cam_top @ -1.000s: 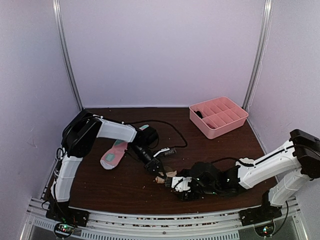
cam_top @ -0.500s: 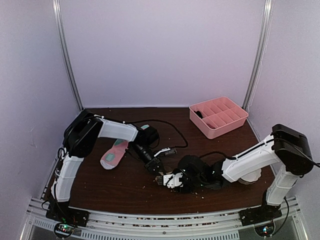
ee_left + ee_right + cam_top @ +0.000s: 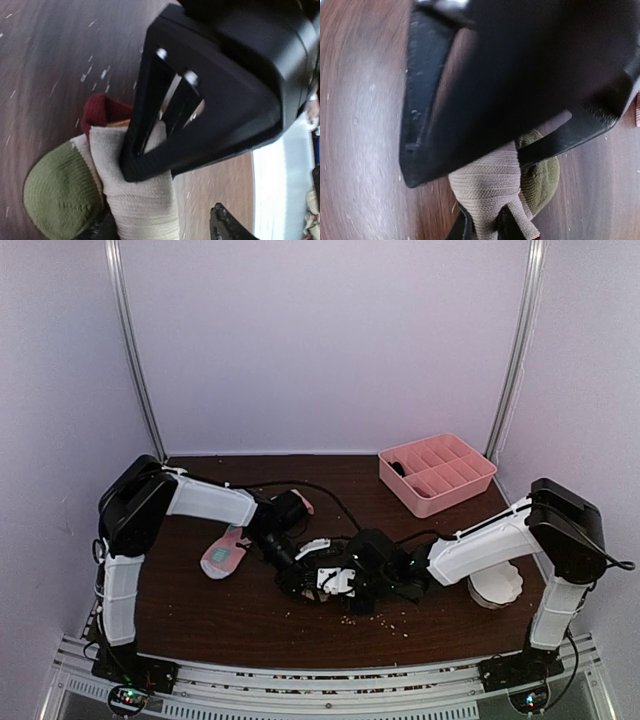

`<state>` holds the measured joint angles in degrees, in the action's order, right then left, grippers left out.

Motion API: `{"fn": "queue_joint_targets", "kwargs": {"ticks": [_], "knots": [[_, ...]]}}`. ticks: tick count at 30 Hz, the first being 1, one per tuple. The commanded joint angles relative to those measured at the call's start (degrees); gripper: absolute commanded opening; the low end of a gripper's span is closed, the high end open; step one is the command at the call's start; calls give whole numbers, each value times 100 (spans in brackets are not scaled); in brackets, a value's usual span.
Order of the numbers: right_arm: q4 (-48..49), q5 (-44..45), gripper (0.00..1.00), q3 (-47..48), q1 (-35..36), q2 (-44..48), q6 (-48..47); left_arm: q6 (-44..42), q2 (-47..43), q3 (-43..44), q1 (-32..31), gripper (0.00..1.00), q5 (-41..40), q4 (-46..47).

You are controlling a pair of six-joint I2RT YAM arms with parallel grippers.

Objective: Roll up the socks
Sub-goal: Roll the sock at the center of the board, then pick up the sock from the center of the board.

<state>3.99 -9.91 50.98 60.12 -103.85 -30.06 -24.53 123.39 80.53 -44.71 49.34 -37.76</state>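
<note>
The beige sock [image 3: 142,200] is bunched up, with an olive-green toe [image 3: 60,195] and a maroon part [image 3: 102,110]. My right gripper [image 3: 485,225] is shut on the beige sock [image 3: 490,187], pinching a fold of it. My left gripper [image 3: 162,227] stands open astride the same sock, its right finger clear of the fabric. In the top view both grippers, the left gripper [image 3: 293,578] and the right gripper [image 3: 335,580], meet at the table's middle and hide that sock. The pink sock [image 3: 225,552] lies flat to their left, untouched.
A pink divided tray [image 3: 437,472] stands at the back right. A white ruffled object [image 3: 497,585] sits by the right arm's base. A black cable [image 3: 335,498] loops across the back of the table. Small crumbs [image 3: 380,618] dot the wood in front.
My right gripper has swung left to the beige sock and closed on it. My left gripper has opened. Both grippers and the sock still sit near the middle of the table.
</note>
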Motion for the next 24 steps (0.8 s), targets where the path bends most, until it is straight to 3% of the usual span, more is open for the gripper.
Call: {"fn": "queue_joint_targets", "kwargs": {"ticks": [1, 7, 12, 19, 24], "knots": [[-1434, -890, 0, 41, -40, -644, 937, 158, -637, -955, 426, 65, -1563, 1024], [-879, -1955, 0, -257, -417, -660, 2273, 60, -1787, -1792, 577, 65, -1554, 2039], [-334, -2531, 0, -633, -650, -634, 3171, 42, -2212, -2232, 571, 61, -1544, 2481], [-549, -3132, 0, -478, -1065, -1108, 3780, -1258, -2232, -1912, -103, 59, -1699, 1494], [-719, -3491, 0, -293, -1395, -1439, 4213, -1574, -2258, -2026, -411, 56, -2272, 1833]]}}
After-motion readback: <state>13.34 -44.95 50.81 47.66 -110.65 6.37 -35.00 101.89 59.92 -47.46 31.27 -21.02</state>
